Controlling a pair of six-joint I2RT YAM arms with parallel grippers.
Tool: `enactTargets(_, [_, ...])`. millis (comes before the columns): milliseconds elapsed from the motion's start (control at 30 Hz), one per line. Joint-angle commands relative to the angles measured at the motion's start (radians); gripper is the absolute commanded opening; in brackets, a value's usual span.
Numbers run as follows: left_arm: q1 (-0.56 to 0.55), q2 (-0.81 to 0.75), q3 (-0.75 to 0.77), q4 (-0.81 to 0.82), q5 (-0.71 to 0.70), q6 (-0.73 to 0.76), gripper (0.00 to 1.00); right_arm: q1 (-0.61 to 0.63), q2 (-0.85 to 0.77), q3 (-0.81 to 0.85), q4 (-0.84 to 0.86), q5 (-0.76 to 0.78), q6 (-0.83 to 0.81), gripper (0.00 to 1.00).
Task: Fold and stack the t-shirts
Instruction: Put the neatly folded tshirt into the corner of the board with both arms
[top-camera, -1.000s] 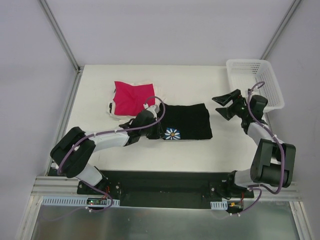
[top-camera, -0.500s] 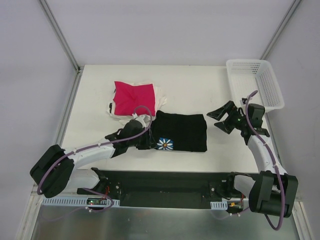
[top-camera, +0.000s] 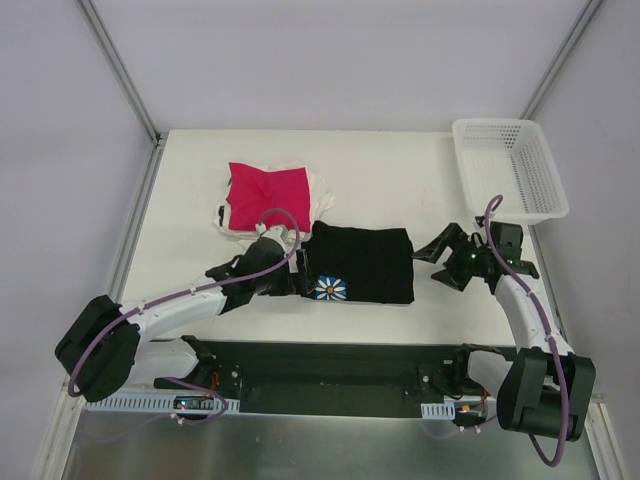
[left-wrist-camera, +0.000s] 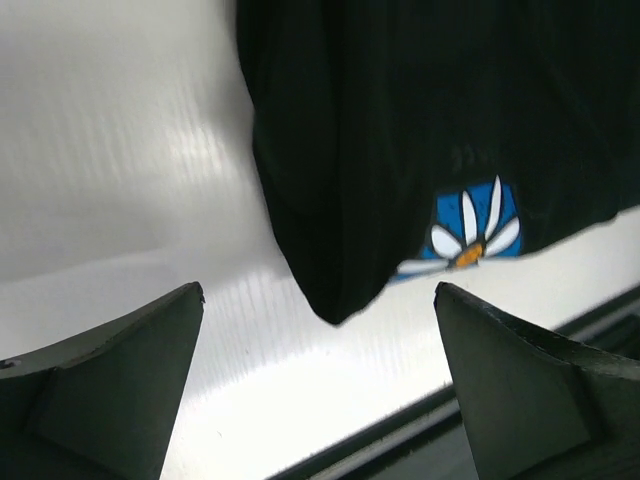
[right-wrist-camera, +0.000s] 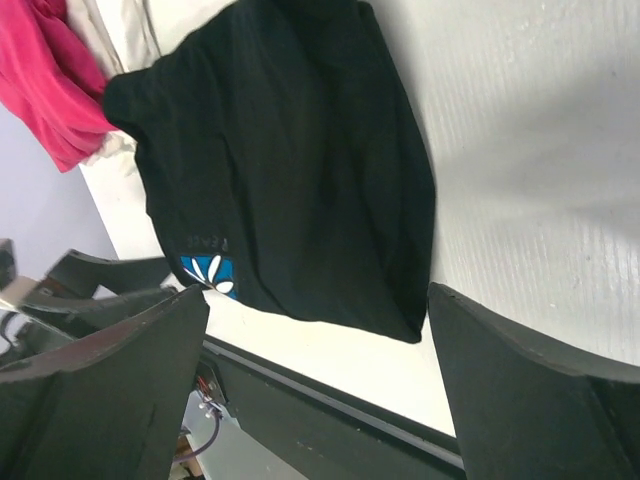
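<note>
A folded black t-shirt (top-camera: 365, 260) with a blue daisy print (top-camera: 330, 288) lies flat near the table's front edge. My left gripper (top-camera: 297, 283) is at its left edge, open, with nothing between the jaws; in the left wrist view the shirt's corner (left-wrist-camera: 340, 290) hangs just ahead of the open gripper (left-wrist-camera: 318, 292). My right gripper (top-camera: 441, 257) stands open just off the shirt's right edge (right-wrist-camera: 400, 230). Behind, a magenta t-shirt (top-camera: 268, 195) lies on cream ones (top-camera: 320, 192). The right wrist view shows the open gripper (right-wrist-camera: 318, 295) facing the black shirt.
A white mesh basket (top-camera: 497, 123) stands at the back right corner. The black front rail (top-camera: 330, 360) runs just below the shirt. White table (top-camera: 400, 180) shows between the stack and the basket.
My left gripper has opened and let go of the black shirt's left edge after dragging it left and nearer. My right gripper has come down toward the shirt's right edge.
</note>
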Motion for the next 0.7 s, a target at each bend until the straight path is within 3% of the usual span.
enactTargets(0, [0.029, 0.065, 0.109, -0.01, -0.148, 0.079, 0.99, 0.005, -0.02, -0.016, -0.031, 0.004, -0.029, 0.93])
enactTargets(400, [0.133, 0.36, 0.277, 0.086, -0.052, 0.145, 0.99, 0.004, 0.104, -0.019, 0.041, 0.074, -0.055, 0.94])
enactTargets(667, [0.155, 0.379, 0.269, 0.095, -0.027, 0.154, 0.99, 0.005, 0.204, -0.049, 0.181, 0.088, -0.003, 0.95])
